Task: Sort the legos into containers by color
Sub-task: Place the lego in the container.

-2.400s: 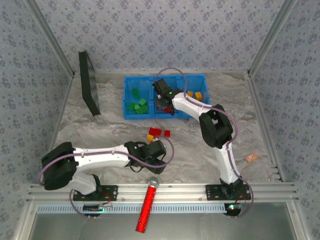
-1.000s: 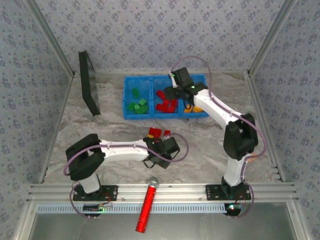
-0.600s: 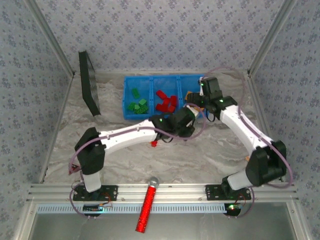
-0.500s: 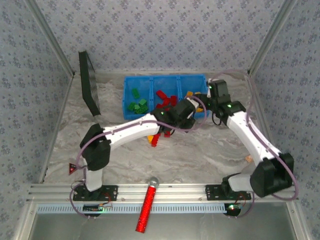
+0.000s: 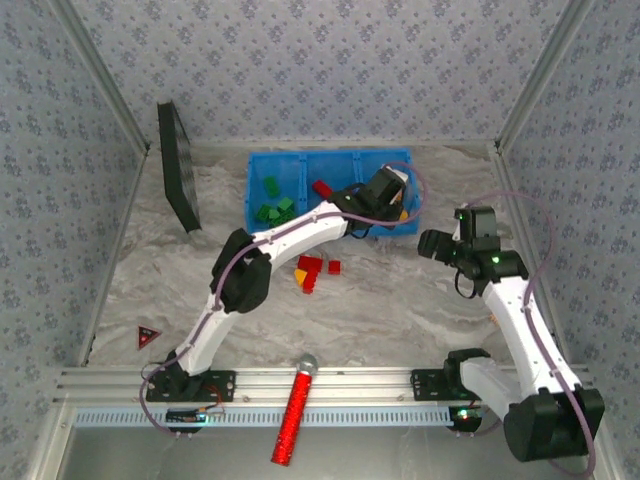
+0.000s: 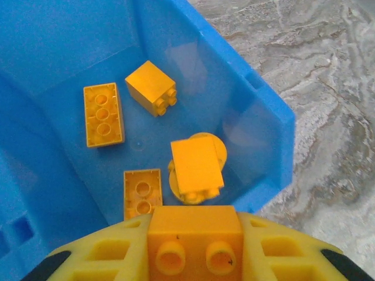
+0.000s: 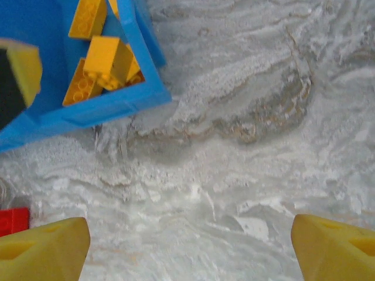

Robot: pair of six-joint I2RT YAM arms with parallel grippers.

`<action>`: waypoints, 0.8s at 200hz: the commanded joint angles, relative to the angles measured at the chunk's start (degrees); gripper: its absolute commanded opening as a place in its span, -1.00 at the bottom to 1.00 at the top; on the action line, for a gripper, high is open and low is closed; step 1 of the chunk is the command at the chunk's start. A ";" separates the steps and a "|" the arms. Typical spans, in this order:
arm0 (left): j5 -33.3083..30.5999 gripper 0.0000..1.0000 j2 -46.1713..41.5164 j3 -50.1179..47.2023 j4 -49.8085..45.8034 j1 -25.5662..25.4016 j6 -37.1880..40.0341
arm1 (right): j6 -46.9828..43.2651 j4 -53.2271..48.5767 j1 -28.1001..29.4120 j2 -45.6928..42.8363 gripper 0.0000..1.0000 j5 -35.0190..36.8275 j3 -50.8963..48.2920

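Legos (image 6: 103,114) in yellow lie in the right compartment of the blue tray (image 6: 266,117), over which my left hand (image 5: 385,190) pinches another yellow brick (image 6: 194,231) near the wall, so on release it may glance off the stacked brick (image 6: 196,167) and hop onto the surface (image 6: 328,88), while my right hand (image 7: 187,246) hangs spread nearby.

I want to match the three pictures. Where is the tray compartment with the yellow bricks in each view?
Top external: yellow compartment, far centre, tray's right end.
Left wrist: upper left.
Right wrist: top left corner.
Shared landmark: its yellow bricks.
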 commanded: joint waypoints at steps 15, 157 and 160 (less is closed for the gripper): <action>3.69 -0.35 6.22 10.34 -2.32 1.19 -2.64 | 1.76 -5.81 -1.63 -4.59 0.83 -2.97 -3.09; 2.52 0.13 16.07 22.19 -7.35 1.44 -4.43 | 1.76 -0.95 -2.43 0.14 0.87 -4.46 -2.57; 2.46 0.15 16.03 22.30 -7.56 1.43 -4.36 | 1.76 -0.86 -2.47 0.16 0.87 -4.59 -2.57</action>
